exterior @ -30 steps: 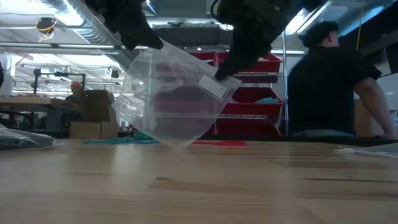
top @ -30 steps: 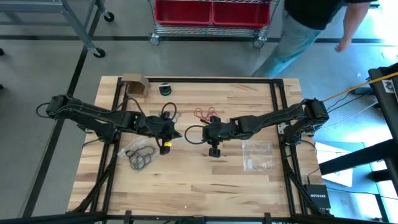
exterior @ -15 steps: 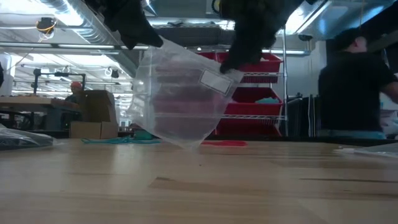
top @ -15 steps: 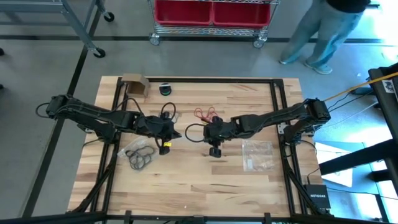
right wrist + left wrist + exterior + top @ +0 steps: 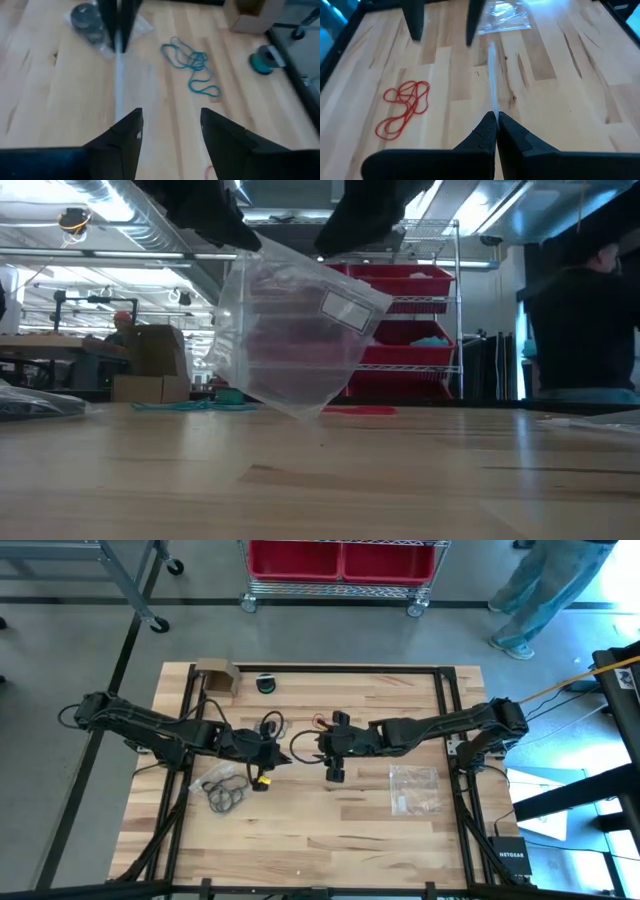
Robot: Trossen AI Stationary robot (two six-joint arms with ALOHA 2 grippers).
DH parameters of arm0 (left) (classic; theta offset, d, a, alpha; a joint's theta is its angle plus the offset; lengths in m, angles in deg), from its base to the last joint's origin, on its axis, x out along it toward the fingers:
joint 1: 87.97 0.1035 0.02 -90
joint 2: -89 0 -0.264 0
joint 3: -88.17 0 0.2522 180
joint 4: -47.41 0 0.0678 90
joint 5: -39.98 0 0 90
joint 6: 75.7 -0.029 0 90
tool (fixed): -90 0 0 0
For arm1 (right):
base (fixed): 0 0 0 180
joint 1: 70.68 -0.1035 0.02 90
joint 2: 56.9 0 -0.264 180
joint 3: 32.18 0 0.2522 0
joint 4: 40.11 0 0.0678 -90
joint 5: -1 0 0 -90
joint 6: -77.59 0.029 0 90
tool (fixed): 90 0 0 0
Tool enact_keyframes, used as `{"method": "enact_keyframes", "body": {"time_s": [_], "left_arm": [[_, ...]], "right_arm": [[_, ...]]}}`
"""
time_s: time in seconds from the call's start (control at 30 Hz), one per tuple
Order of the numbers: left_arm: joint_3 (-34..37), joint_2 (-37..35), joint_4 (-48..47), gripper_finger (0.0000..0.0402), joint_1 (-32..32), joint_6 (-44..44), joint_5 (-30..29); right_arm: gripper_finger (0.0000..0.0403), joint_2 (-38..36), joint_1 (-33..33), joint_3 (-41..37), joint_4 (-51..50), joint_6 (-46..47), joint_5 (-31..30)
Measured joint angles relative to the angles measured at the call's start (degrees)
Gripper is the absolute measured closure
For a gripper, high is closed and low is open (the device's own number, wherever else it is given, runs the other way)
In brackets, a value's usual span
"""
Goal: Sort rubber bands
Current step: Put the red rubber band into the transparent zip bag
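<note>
A clear zip bag [image 5: 290, 330] hangs between my two grippers over the middle of the table. My left gripper [image 5: 286, 757] is shut on it. My right gripper [image 5: 170, 131] stands open just off the bag's other upper corner, touching nothing. Red rubber bands [image 5: 405, 107] lie loose on the wood beside the bag. Teal rubber bands [image 5: 192, 67] lie loose to the left of the red ones. Black rubber bands [image 5: 226, 792] lie in a second clear bag at the near left. My left gripper pinches the clear bag's upper edge [image 5: 493, 102] between its two shut fingers, at one top corner [image 5: 243, 252]. The bag hangs tilted below the fingers, its lowest corner [image 5: 298, 414] close to the table. Whether that corner touches the wood cannot be told.
A third clear bag [image 5: 412, 790] lies flat at the near right. A cardboard box [image 5: 215, 676] and a green tape roll [image 5: 266, 683] stand at the far left edge. A person walks on the floor beyond the table.
My right gripper has opened and let go of the bag's upper corner, then drawn up and a little toward the far left. The bag has stayed hanging from my left gripper, swung slightly rightward in the low view.
</note>
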Motion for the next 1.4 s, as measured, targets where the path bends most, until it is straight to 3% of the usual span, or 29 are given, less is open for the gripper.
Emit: {"method": "enact_keyframes", "body": {"time_s": [0.23,0.47,0.63,0.97,1.4], "left_arm": [[0.0,0.0,0.3,0.0401,0.2,-1.4,-0.8],[0.0,0.0,0.4,0.0401,0.2,-1.6,-0.8],[0.0,0.1,0.6,0.0401,0.1,-1.5,-0.8],[0.0,0.1,0.8,0.0401,0.1,-1.3,-0.8],[0.0,0.1,0.9,0.0401,0.1,-0.7,-0.8]], "right_arm": [[0.0220,3.2,-0.1,0.0,0.0,0.8,5.9],[0.0221,3.0,0.0,1.3,-1.6,0.2,4.3],[0.0222,2.0,0.0,3.0,-3.4,-0.7,-0.2],[0.0222,5.6,0.3,2.8,-4.3,-1.2,4.8],[0.0222,3.1,0.4,2.8,-5.0,0.5,4.4]]}}
